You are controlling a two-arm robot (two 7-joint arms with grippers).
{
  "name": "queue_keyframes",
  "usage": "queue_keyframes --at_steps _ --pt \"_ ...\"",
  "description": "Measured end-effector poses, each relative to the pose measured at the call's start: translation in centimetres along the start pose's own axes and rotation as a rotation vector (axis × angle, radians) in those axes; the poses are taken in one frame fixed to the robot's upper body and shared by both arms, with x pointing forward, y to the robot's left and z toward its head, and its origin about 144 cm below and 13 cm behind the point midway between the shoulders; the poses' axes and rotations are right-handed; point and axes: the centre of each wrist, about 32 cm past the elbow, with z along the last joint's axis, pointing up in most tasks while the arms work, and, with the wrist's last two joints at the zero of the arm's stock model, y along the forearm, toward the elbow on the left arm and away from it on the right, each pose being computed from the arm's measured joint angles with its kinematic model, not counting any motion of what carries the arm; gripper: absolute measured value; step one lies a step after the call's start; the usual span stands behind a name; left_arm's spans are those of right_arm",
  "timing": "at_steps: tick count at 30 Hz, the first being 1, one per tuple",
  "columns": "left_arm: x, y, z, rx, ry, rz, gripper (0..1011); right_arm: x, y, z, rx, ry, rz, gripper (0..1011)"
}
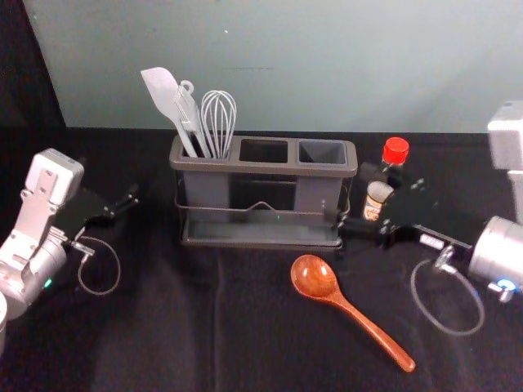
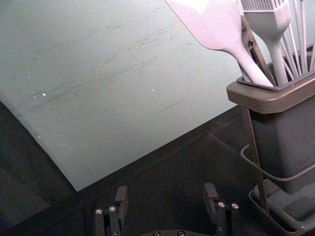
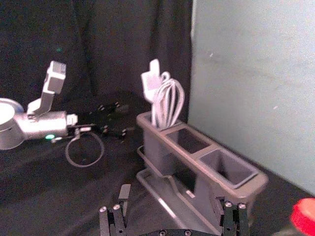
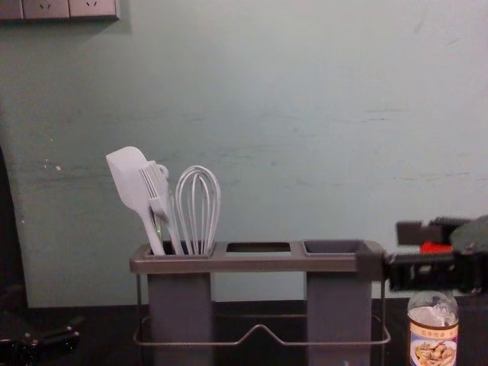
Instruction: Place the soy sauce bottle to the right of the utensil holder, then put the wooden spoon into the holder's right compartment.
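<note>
Right gripper (image 1: 355,196) hovers near upright bottle (image 1: 377,193), spoon (image 1: 344,305) slanting, bowl (image 1: 314,276) toward holder (image 1: 263,167)

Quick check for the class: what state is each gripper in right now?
Left gripper: open, empty, left of the utensil holder.
Right gripper: open, empty, by the holder's right end, near the soy sauce bottle.

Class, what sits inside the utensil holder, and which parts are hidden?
The left compartment holds utensils including a spatula, a brush and a whisk; its walls cover their lower ends. Nothing rises from the middle opening or right one.
</note>
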Motion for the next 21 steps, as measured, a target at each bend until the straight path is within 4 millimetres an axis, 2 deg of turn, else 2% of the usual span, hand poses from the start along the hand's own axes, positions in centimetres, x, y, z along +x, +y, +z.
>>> queue_keyframes --at_steps 5,11,21 --pt "0.0 0.0 0.0 0.000 0.000 0.000 1005 -1.0 1.2 0.1 -0.064 0.043 0.015 1004" --pt "0.0 0.0 0.0 0.000 0.000 0.000 1005 -2.9 4.0 1.3 -0.295 0.071 -0.020 1004" --pt "0.0 0.0 0.0 0.000 0.000 0.000 1005 -3.4 6.3 1.0 -0.479 0.126 -0.034 1004"
